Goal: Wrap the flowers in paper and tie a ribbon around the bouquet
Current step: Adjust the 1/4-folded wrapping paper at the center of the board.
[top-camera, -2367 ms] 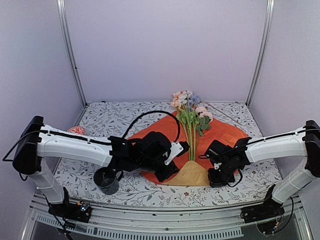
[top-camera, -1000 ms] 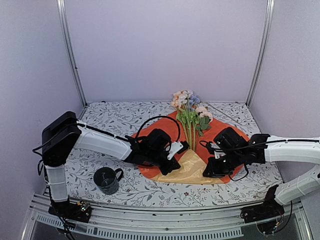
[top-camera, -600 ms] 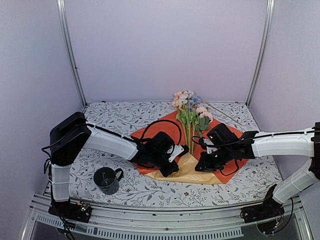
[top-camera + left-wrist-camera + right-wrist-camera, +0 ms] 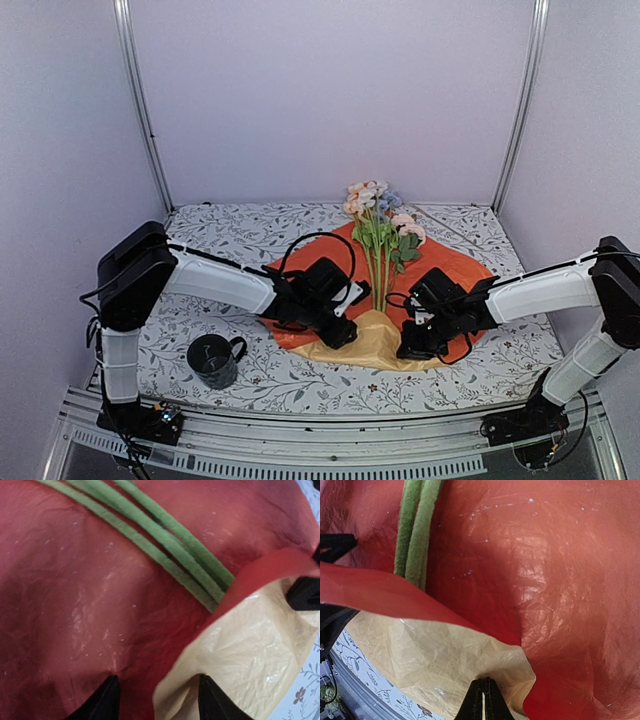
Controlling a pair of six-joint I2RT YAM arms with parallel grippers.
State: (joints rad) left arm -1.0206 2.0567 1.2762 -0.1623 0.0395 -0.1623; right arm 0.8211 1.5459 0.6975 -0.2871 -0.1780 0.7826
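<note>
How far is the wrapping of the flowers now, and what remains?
Done: the flowers lie on the paper, and its near corner is folded over the stem ends, mustard side showing. In hand: the right gripper pinches that flap; the left gripper is open at its edge. Remaining: rolling the sides, then tying.

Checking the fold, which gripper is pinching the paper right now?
The right gripper, shut on the paper at its mustard flap; the left gripper stands open, gripping nothing.
</note>
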